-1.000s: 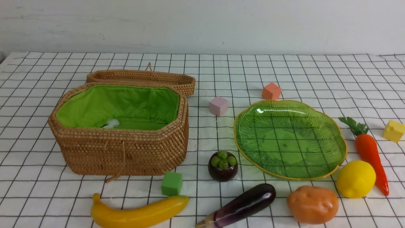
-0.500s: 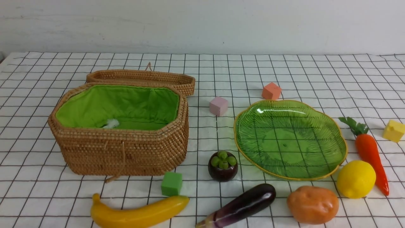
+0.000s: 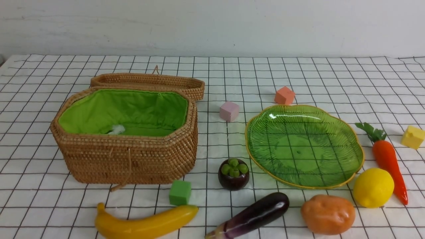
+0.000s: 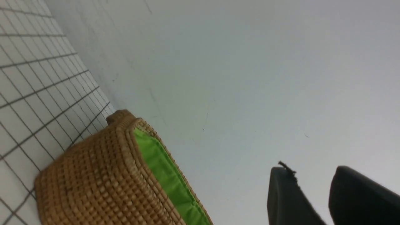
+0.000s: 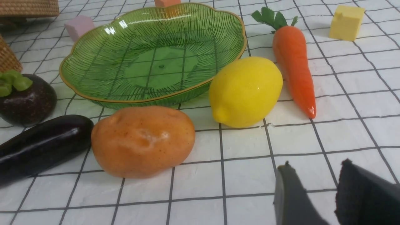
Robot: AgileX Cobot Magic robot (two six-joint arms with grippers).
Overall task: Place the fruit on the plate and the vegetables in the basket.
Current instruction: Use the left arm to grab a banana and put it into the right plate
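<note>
The open wicker basket [image 3: 126, 156] stands at the left, the green plate [image 3: 303, 146] at the right, both with nothing in them. Along the front lie the banana [image 3: 146, 224], mangosteen [image 3: 233, 174], eggplant [image 3: 252, 215], potato [image 3: 328, 214], lemon [image 3: 373, 187] and carrot [image 3: 388, 162]. Neither gripper shows in the front view. My left gripper [image 4: 311, 170] is open and holds nothing, raised beside the basket [image 4: 103, 175] and facing the wall. My right gripper [image 5: 315, 165] is open and holds nothing, low over the cloth, short of the lemon [image 5: 245, 92] and potato [image 5: 142, 140].
Small foam cubes are scattered about: green [image 3: 180, 192] in front of the basket, pink [image 3: 229, 111] left of the plate, orange [image 3: 284, 95] behind it, yellow [image 3: 412, 136] at the far right. The basket's lid [image 3: 149, 83] lies open behind it. A wall closes the table's far side.
</note>
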